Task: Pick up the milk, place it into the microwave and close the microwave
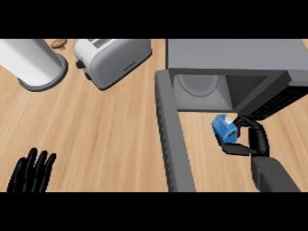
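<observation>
The milk (223,126) is a small blue carton, held tilted just in front of the microwave's open mouth. My right hand (247,139) is shut on it, fingers curled over its right side and thumb below. The grey microwave (240,55) stands at the back right with its cavity open and a pale round turntable (200,84) inside. Its door (172,140) is swung out toward me, edge-on, left of the carton. My left hand (33,171) rests open at the lower left, fingers up.
A silver toaster (113,59) stands at the back centre-left. A white paper towel roll (26,61) on a grey base stands at the back left, with a small brown item (58,43) behind it. Bare wooden counter (103,135) lies between my hands.
</observation>
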Motion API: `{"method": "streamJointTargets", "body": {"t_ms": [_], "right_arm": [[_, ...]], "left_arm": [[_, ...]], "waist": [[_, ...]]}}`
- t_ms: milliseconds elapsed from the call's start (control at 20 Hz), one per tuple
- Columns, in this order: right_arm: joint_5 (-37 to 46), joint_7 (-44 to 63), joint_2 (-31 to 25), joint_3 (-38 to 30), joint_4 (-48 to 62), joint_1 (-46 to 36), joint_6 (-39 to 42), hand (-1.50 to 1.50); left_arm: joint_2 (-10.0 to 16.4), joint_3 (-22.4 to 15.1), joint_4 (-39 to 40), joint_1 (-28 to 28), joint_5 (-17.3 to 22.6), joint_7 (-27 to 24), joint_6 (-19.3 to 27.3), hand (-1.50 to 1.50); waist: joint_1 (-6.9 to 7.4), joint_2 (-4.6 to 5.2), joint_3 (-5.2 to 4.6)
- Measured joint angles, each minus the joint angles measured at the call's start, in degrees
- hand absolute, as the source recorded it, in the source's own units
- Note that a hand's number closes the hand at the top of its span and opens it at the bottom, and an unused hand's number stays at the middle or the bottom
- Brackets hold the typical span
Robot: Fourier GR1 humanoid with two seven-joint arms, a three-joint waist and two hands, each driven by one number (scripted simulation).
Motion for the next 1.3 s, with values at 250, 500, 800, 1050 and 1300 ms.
{"method": "streamJointTargets", "body": {"t_ms": [250,500,800,1050,1300], "right_arm": [[-0.3,-0.4,2.6,0.9,-0.2,-1.8,2.4,1.50],[-0.3,0.8,5.9,3.1,-6.1,0.2,3.0,1.50],[0.0,8.4,8.5,7.6,-18.6,2.7,-2.3,1.50],[0.9,14.5,8.8,9.2,-23.6,1.8,-6.9,1.50],[2.2,19.6,7.7,8.5,-21.7,-3.3,-9.3,1.50]], "left_arm": [[0.1,1.9,1.5,-0.3,1.0,-0.7,-1.2,-1.50],[0.0,3.6,2.8,0.6,1.9,-2.0,-3.0,-1.50],[-0.4,5.3,4.3,0.3,2.3,-2.0,-4.3,-1.50],[-0.1,7.3,4.1,0.4,3.5,-0.9,-6.1,-1.50],[-0.6,8.7,4.6,-0.6,4.1,0.1,-7.1,-1.50]], "waist": [[-0.28,-0.03,0.01],[-0.80,-0.19,0.02],[-1.19,-0.32,0.00],[-0.96,-0.24,0.02],[-0.71,-0.13,0.03]]}}
